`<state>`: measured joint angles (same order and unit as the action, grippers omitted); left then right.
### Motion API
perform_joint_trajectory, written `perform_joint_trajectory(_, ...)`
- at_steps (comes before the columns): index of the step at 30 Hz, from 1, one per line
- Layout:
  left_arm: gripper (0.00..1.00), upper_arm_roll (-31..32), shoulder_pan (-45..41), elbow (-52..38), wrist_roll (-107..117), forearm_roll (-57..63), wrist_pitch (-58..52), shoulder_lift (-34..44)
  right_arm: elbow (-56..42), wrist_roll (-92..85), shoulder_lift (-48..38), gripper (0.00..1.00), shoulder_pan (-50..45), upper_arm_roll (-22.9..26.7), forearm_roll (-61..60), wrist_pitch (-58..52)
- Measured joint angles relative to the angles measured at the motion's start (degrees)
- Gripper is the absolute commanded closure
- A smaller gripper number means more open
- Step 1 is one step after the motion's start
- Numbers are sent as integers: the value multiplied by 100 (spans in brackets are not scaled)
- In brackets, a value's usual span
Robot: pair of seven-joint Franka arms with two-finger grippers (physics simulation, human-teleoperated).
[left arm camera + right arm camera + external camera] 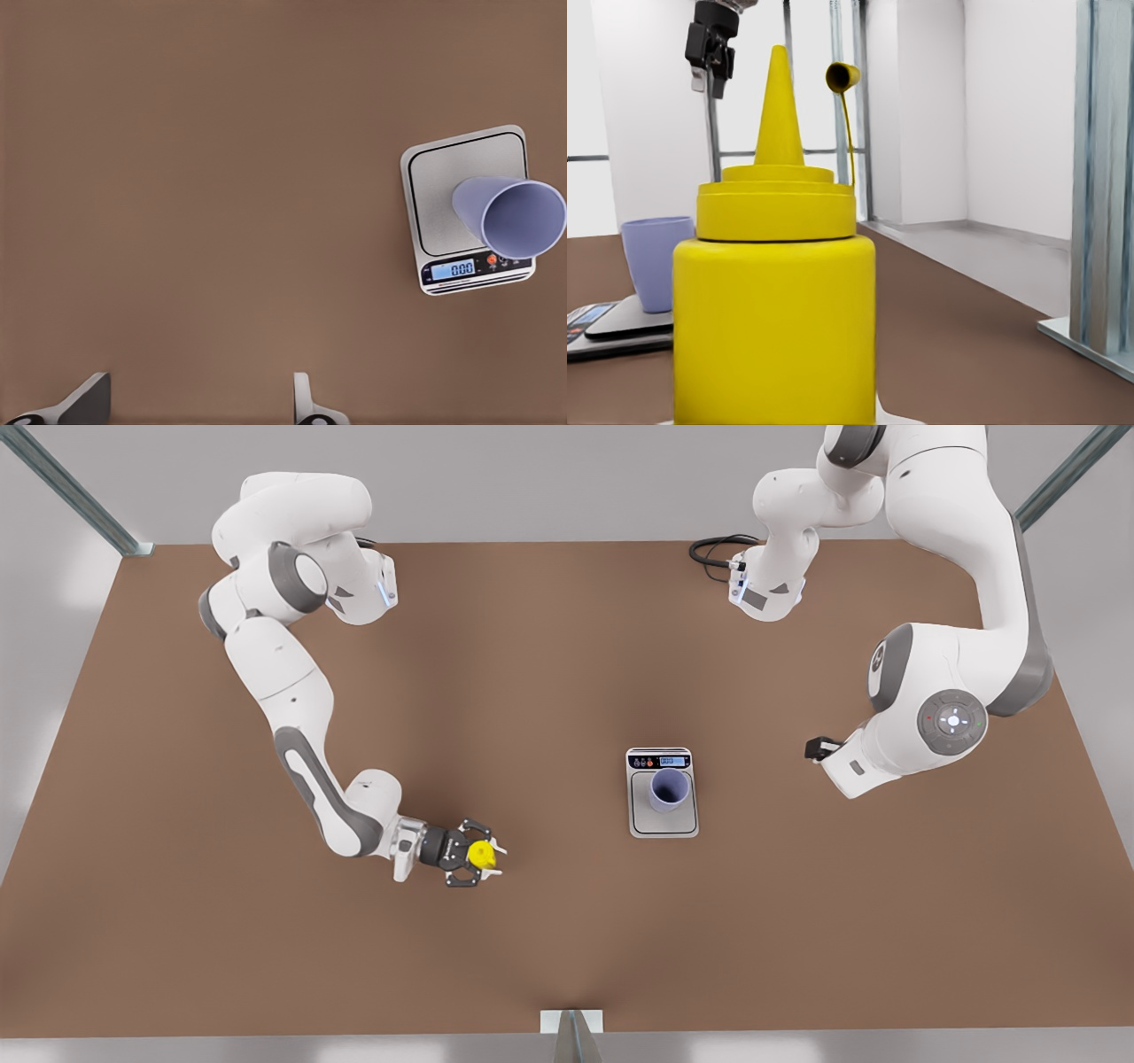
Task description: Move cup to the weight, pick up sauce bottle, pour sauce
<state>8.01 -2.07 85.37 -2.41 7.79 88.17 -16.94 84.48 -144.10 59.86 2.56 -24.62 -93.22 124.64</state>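
1. Carrying every item on a brown table [567,957].
2. Reaching in from 10 o'clock in the front view with the right arm [283,682], and from 2 o'clock with the left arm [957,646].
3. Placing the right gripper [483,856] low over the table at roughly 8 o'clock from the table centre, closing around the sauce bottle [481,855]. Cannot tell whether clamped or merely enclosing.
4. Holding the left gripper [817,748] raised at 3 o'clock from the weight [663,825], well apart from it, waiting. Released, with fingers [89,398] spread and gripping nothing. Also appearing high behind the bottle in the right wrist view [713,44].
5. Resting the weight flat on the table just right of centre, at 3 o'clock from the sauce bottle and well apart from it, display strip facing 12 o'clock in the front view. Reading 0.00 on the blue screen in the left wrist view [461,268].
6. Standing the sauce bottle [775,336] upright, nozzle pointing up.
7. Sitting the cup [669,788] upright on the weight's silver platform [452,195], toward the display end, mouth open upward.
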Motion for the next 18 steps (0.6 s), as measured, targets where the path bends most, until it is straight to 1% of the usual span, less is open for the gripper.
perform_joint_trajectory(14, 0, 7, -4, 0, -3, 60, 7, -10, -142, -1036, 335, 50, -1, 16, -206, -477)
perform_joint_trajectory(15, 0, 7, -4, 0, -4, 60, 9, -13, -141, -1085, 337, 38, -1, 18, -208, -486)
perform_joint_trajectory(16, 0, 4, -5, 0, -4, 60, 10, -15, -143, -1135, 348, 2, -1, 19, -217, -492)
perform_joint_trajectory(17, 0, 5, -3, 0, -4, 60, 13, -16, -146, -1185, 361, 0, -1, 16, -229, -497)
perform_joint_trajectory(18, 0, 5, -3, 0, -4, 61, 15, -17, -146, -1235, 368, 0, -1, 14, -243, -500)
